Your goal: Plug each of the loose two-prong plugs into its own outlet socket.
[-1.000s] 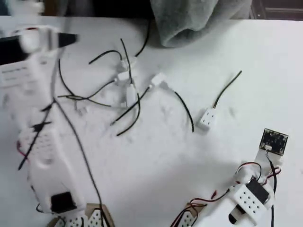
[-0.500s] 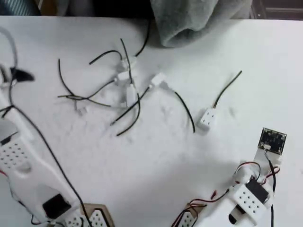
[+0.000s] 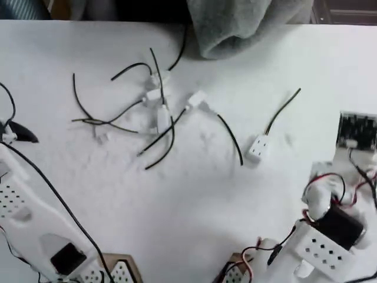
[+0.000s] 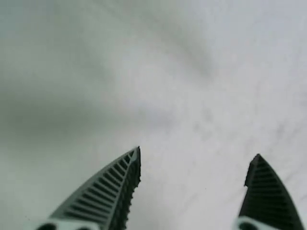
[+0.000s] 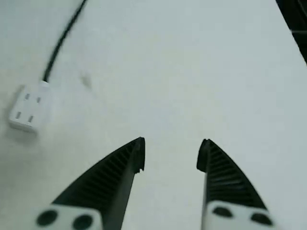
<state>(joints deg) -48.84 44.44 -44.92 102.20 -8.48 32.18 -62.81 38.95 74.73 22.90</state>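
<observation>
Hovering the right end effector (image 5: 171, 143), spread apart and empty like the left end effector (image 4: 196, 153), near the small white plastic outlet socket (image 5: 29, 108), probably readying a grasp

Clustered plugs (image 3: 154, 94) indistinct; grey cloth (image 3: 247, 23) partly beyond the top edge.

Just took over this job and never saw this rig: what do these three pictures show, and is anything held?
Two small robot arms stand at a white table. One picture looks down from overhead; the other two come from a camera on each wrist, looking past its claw. The left gripper and right gripper are both open, holding nothing. On the table lie a tangle of corded white plugs and, apart, a corded white socket block.
</observation>
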